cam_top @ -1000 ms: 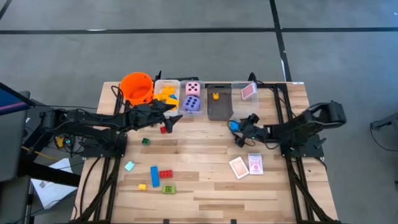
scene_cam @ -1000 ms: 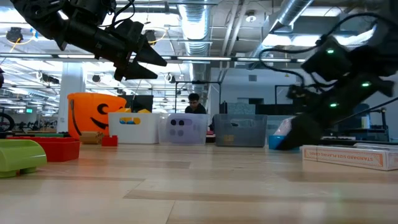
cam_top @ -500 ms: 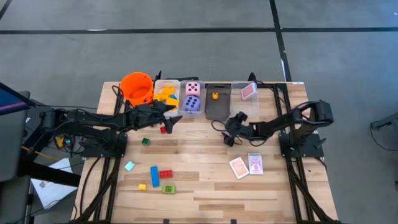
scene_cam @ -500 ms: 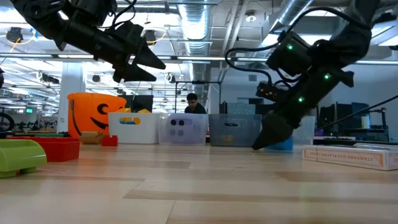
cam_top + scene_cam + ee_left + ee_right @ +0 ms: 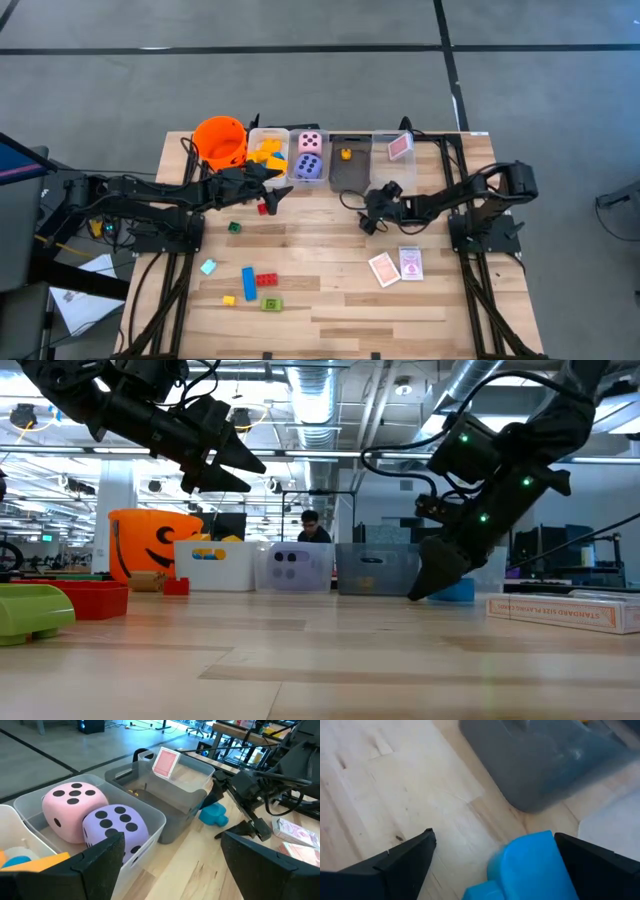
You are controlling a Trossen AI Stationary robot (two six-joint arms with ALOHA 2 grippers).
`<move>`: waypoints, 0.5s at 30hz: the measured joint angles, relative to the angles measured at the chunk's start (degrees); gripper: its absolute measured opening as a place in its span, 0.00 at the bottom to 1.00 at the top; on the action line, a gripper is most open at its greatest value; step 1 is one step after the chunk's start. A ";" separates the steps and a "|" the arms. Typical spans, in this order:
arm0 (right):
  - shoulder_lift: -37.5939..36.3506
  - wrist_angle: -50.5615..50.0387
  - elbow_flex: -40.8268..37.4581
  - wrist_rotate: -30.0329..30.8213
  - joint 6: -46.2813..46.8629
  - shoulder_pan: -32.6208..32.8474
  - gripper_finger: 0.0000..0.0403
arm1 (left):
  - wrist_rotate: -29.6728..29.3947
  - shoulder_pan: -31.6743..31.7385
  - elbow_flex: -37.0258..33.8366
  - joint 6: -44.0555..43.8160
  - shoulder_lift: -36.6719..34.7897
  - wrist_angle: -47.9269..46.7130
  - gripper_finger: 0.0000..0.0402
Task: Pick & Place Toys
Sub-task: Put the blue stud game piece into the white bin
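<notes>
The right end effector (image 5: pixel 366 222) hangs low over the worktop (image 5: pixel 330 300), fingers spread wide and empty, with the blue block (image 5: pixel 532 865) lying between them and just ahead of the tips, close in front of the grey bin (image 5: pixel 351 176). In the right wrist view the block sits off-centre toward one finger, so I judge the coming grasp needs a small sideways shift before the fingers close. The left end effector (image 5: pixel 277 184) waits open and empty near the bin with the dice (image 5: pixel 309 158), much farther from this block.
</notes>
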 joint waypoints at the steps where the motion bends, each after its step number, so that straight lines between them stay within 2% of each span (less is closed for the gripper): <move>1: 0.00 -0.67 -0.01 -0.03 1.55 -0.26 0.99 | 0.00 0.00 0.00 0.00 0.00 -0.01 0.80; 7: -0.10 -4.32 0.02 -0.15 9.43 -1.17 0.99 | -0.12 0.00 0.00 0.00 0.00 -0.01 0.80; 15: -0.17 -4.39 0.00 -3.57 9.72 -1.17 0.99 | -0.13 0.00 0.00 0.00 0.00 -0.01 0.80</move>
